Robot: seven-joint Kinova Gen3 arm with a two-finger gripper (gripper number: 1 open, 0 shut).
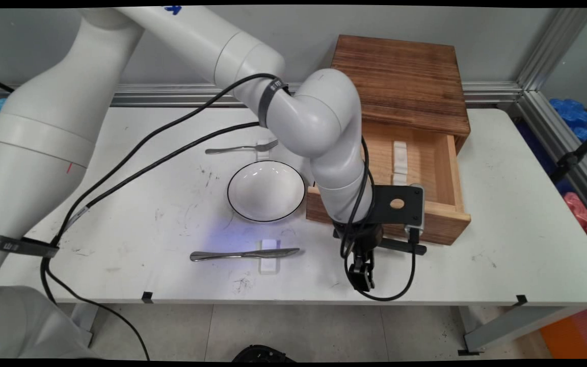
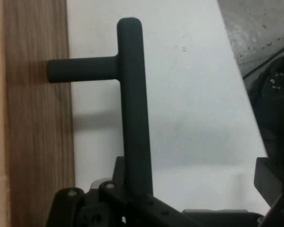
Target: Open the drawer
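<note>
The white arm [image 1: 319,127] reaches in from the upper left, bends at an elbow over the table [image 1: 502,244] and drops its wrist straight down in front of the open drawer [image 1: 426,163], the gripper [image 1: 364,272] pointing toward the table's near edge. Its fingers are wide apart, though the hand view shows the black handle [image 2: 132,104] running down into the linkage. The handle's bar lies along the drawer front, left to right, held off the wood by a short post. The drawer stands pulled out toward the near side from a wooden box [image 1: 400,81]. Left of it sit a bowl [image 1: 266,191], a fork [image 1: 242,148] beyond and a knife [image 1: 245,253] nearer; bare tabletop stretches right.
</note>
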